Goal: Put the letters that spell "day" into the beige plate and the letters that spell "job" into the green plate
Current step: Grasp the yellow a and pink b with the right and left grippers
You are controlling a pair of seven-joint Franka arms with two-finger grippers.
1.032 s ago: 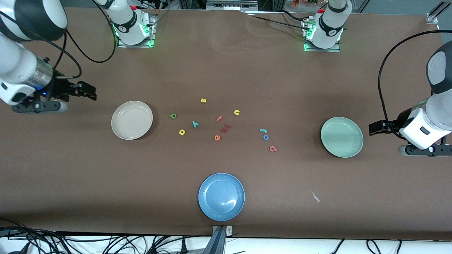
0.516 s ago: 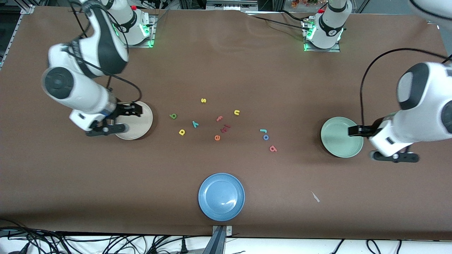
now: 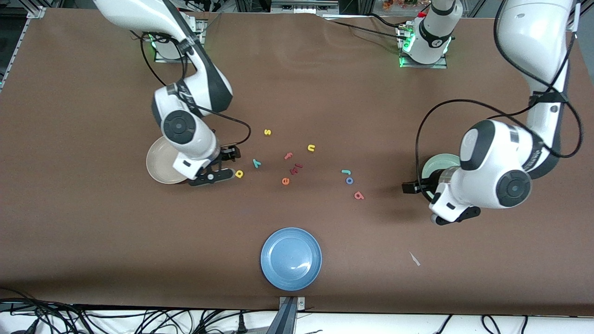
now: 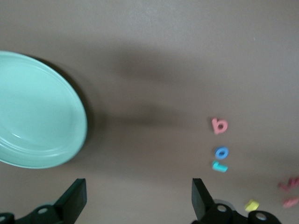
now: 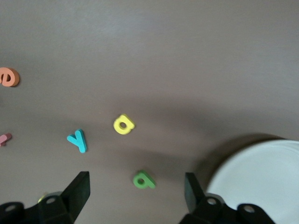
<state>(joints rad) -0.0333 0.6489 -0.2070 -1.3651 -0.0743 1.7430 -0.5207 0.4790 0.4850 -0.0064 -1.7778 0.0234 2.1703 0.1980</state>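
Front view: the right arm bends down from the upper left of the frame, its right gripper [image 3: 230,153] low over the table [image 3: 93,222] beside the beige plate [image 3: 160,164], above the green d [image 5: 144,180]; jaws spread, holding nothing. Yellow a [image 3: 239,174] and teal y [image 3: 256,163] lie just beside it at centre frame. The left arm curls in from the upper right, its left gripper [image 3: 410,187] at the green plate [image 3: 438,163] edge, jaws spread and empty. Teal j [image 3: 346,171], blue o [image 3: 349,181] and salmon b [image 3: 358,195] lie right of centre, bare table between them and that gripper. A blue plate [image 3: 291,258] sits at lower centre.
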